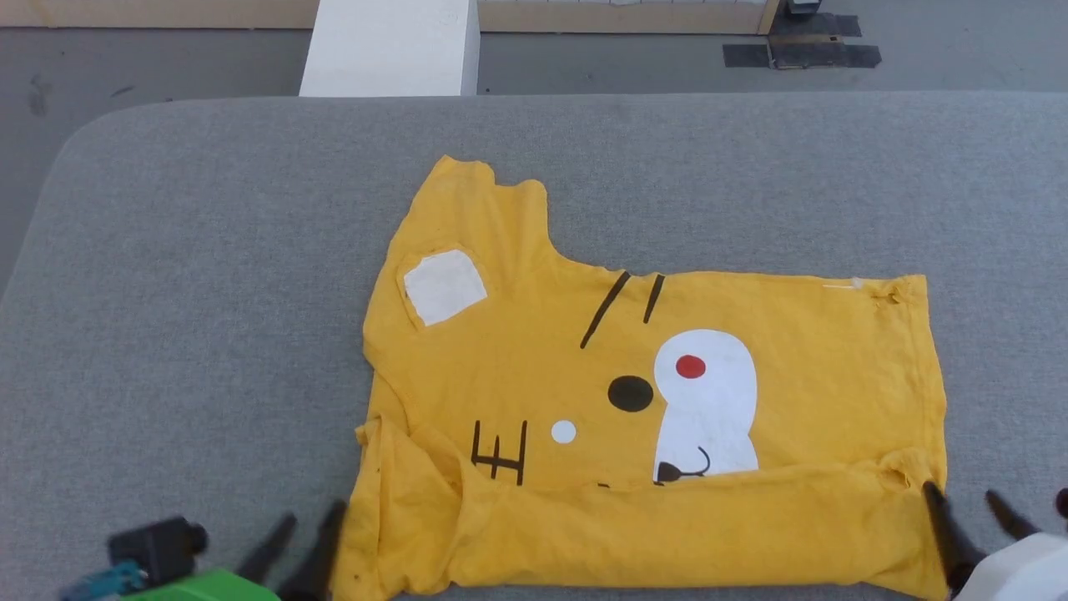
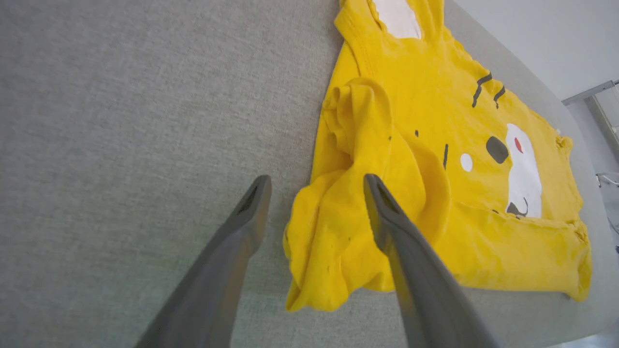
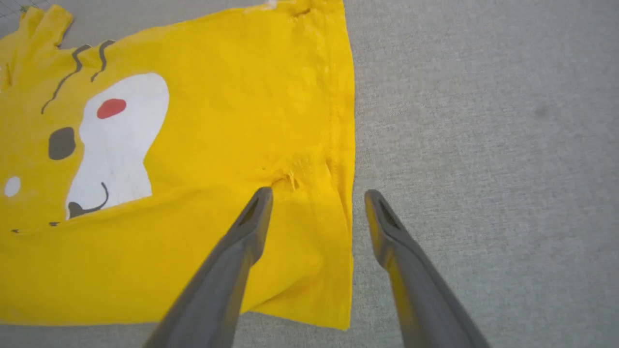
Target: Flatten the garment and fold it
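Observation:
The garment (image 1: 751,334), a yellow T-shirt with a cartoon animal face, lies sideways on the grey table (image 1: 209,250), its near edge folded up over the print. My left gripper (image 1: 309,519) stands open at the shirt's near left corner; in the left wrist view the garment (image 2: 435,121) bunches there, with my left gripper (image 2: 316,186) spread over that corner and nothing between its fingers (image 2: 251,203). My right gripper (image 1: 964,499) is open at the near right corner, its fingers (image 3: 256,208) straddling the hem of the garment (image 3: 217,135) without holding it.
The grey padded table runs wide on both sides of the shirt and beyond it. Past the far edge stand a white block (image 1: 392,46) and dark floor mats (image 1: 801,52). The table's near edge lies just under the grippers.

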Robot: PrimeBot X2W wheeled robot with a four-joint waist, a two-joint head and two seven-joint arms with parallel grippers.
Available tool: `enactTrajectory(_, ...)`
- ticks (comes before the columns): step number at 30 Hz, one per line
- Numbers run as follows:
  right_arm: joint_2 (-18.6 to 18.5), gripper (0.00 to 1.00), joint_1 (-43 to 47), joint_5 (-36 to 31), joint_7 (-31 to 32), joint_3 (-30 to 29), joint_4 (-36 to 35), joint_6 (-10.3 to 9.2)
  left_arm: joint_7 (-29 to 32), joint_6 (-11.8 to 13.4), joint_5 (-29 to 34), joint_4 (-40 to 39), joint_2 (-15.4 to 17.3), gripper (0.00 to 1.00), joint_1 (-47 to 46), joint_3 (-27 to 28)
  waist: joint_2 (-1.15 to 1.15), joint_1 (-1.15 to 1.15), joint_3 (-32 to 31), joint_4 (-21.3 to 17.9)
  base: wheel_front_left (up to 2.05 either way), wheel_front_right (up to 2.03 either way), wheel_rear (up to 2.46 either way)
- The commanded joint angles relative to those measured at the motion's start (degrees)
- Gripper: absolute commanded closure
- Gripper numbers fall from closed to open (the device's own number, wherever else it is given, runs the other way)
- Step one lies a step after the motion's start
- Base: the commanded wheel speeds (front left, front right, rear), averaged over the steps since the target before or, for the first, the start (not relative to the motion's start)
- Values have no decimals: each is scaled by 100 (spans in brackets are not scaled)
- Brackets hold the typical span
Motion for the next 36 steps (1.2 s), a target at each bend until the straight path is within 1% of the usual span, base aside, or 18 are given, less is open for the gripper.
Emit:
enactTrajectory(1, 0, 0, -173, -120, -150, -40, -122, -9, -144, 16, 131, -152, 100, 0, -207, 109, 0, 0, 89, -21, 0, 0, 0)
enactTrajectory(4, 0, 0, -333, -295, -435, -89, -296, -9, -420, 37, 401, -415, 242, 0, -544, 322, 0, 0, 273, -33, 0, 0, 0)
enactTrajectory(8, 0, 0, -623, -478, -655, 15, -536, -9, -635, -12, 1001, -635, 644, 0, -1467, 480, 0, 0, 710, -74, 0, 0, 0)
enactTrajectory(10, 0, 0, -825, -568, -799, 72, -660, -9, -696, -96, 1222, -670, 811, 0, -2117, 506, 0, 0, 951, -104, 0, 0, 0)
enactTrajectory(11, 0, 0, -947, -606, -882, 78, -725, -9, -659, -183, 1341, -637, 938, 0, -2486, 470, 0, 0, 1090, -115, 0, 0, 0)
enactTrajectory(14, 0, 0, -1195, -731, -1013, 135, -855, -9, -497, -426, 1512, -337, 1177, 0, -3539, 352, 0, 0, 1404, -119, 0, 0, 0)
enactTrajectory(16, 0, 0, -1316, -780, -1056, 173, -924, -9, -349, -595, 1488, -34, 1221, 0, -4290, 253, 0, 0, 1617, -116, 0, 0, 0)
enactTrajectory(17, 0, 0, -1368, -827, -1058, 215, -954, -9, -271, -731, 1466, 178, 1250, 0, -4699, 180, 0, 0, 1729, -122, 0, 0, 0)
enactTrajectory(20, 0, 0, -1497, -848, -1088, 307, -997, -9, -29, -1023, 1324, 717, 1266, 0, -5600, -89, 0, 0, 1994, -153, 0, 0, 0)
enactTrajectory(23, 0, 0, -1586, -839, -1109, 421, -1019, -9, 247, -1173, 1161, 1198, 1297, 0, -6263, -399, 0, 0, 2241, -201, 0, 0, 0)
enactTrajectory(27, 0, 0, -1633, -828, -1152, 485, -1021, -9, 493, -1246, 1054, 1683, 1391, 0, -6801, -900, 0, 0, 2480, -263, 0, 0, 0)
enactTrajectory(30, 0, 0, -1649, -827, -1163, 502, -1037, -9, 605, -1258, 917, 1905, 1463, 0, -7049, -1237, 0, 0, 2599, -320, 0, 0, 0)
enactTrajectory(33, 0, 0, -1665, -806, -1179, 530, -1065, -9, 717, -1261, 664, 2085, 1560, 0, -7239, -1571, 0, 0, 2701, -398, 0, 0, 0)
enactTrajectory(34, 0, 0, -1667, -782, -1176, 559, -1091, -9, 829, -1262, 372, 2177, 1669, 0, -7329, -1848, 0, 0, 2762, -475, 0, 0, 0)
enactTrajectory(36, 0, 0, -1655, -772, -1166, 552, -1108, -9, 902, -1262, 178, 2221, 1755, 0, -7374, -2031, 0, 0, 2791, -513, 0, 0, 0)
